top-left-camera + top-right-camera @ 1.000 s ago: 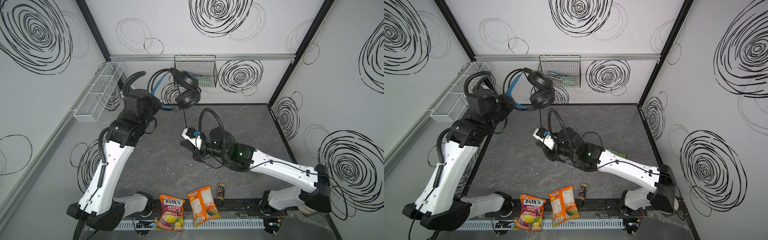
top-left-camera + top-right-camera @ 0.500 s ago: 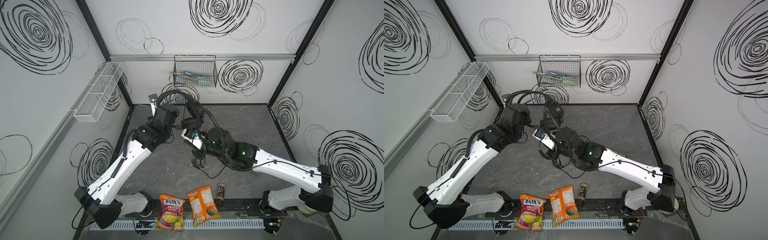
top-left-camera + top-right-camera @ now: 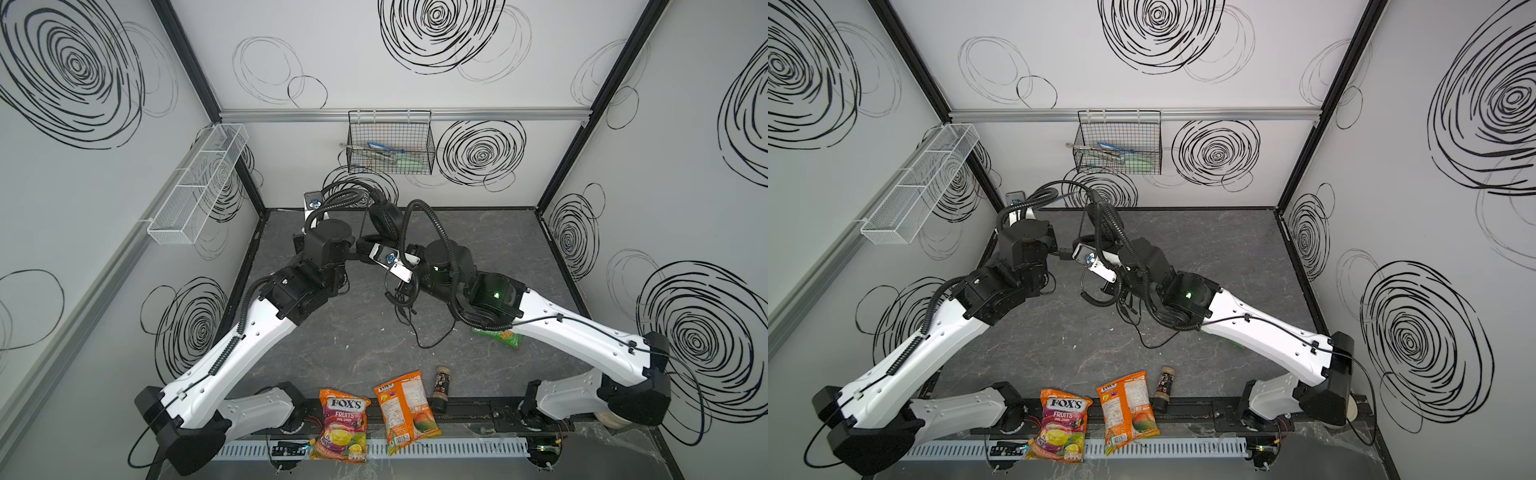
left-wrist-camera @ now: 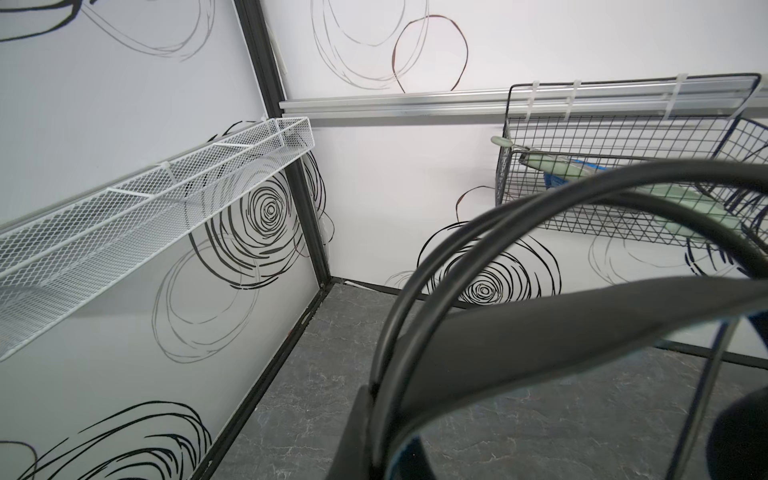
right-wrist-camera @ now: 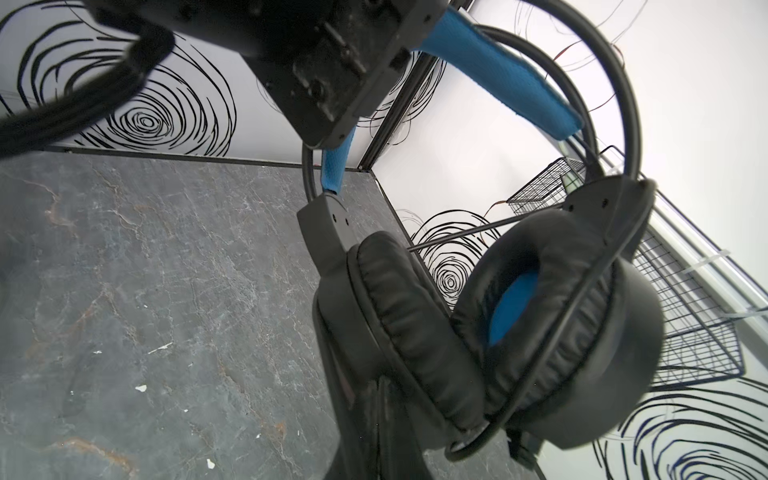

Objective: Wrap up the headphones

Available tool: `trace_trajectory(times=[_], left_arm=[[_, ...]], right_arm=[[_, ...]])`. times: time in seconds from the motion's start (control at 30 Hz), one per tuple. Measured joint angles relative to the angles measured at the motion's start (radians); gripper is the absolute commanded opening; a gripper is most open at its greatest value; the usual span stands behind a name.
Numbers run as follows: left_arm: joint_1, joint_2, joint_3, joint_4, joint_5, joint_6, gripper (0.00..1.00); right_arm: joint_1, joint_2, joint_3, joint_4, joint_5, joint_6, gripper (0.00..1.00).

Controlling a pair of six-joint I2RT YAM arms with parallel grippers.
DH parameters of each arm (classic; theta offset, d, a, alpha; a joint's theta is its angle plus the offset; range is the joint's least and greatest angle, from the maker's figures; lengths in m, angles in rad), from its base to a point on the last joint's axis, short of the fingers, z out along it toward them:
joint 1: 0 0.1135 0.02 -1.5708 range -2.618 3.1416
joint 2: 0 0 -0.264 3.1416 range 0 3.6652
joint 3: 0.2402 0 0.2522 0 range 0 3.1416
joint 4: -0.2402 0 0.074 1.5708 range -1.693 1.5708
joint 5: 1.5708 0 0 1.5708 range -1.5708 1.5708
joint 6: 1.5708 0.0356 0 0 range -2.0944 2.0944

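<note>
Hanging above far middle of table point(image 3: 353, 345), headphones point(image 3: 384, 217) sit between both arms, below wire basket point(image 3: 390, 141). Left gripper point(image 5: 329, 124) clamped shut on blue headband point(image 5: 498, 79); padded cups point(image 5: 419, 332) touch each other, just far-right of it. Right gripper point(image 3: 401, 286) closed, just near of cups. Cable point(image 3: 428, 347) loops hang around it, trailing onto table. Whether it pinches cable: cannot tell.

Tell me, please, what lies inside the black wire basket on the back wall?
Inside the black wire basket lie a pale green utensil, a blue item and a handle end poking out sideways. They overlap behind the mesh, so their exact kinds stay unclear.
</note>
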Motion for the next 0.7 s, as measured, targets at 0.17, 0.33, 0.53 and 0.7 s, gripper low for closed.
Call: trace_trajectory(times=[0.17,0.33,0.53,0.7], left_arm=[[-0.015,0.006,0.000,-0.005,-0.008,0.016,0.00],[-0.015,0.031,0.001,-0.039,0.014,0.005,0.00],[0.011,0.033,0.033,-0.093,0.088,-0.006,0.00],[0.016,0.029,0.041,-0.104,0.114,-0.010,0.00]], right_arm=[[0.042,0.000,0.001,0.005,0.059,-0.089,0.02],[0.081,0.000,0.001,0.019,0.148,-0.209,0.05],[0.081,0.001,-0.006,0.079,0.240,-0.356,0.01],[0.081,0.011,-0.007,0.147,0.300,-0.447,0.00]])
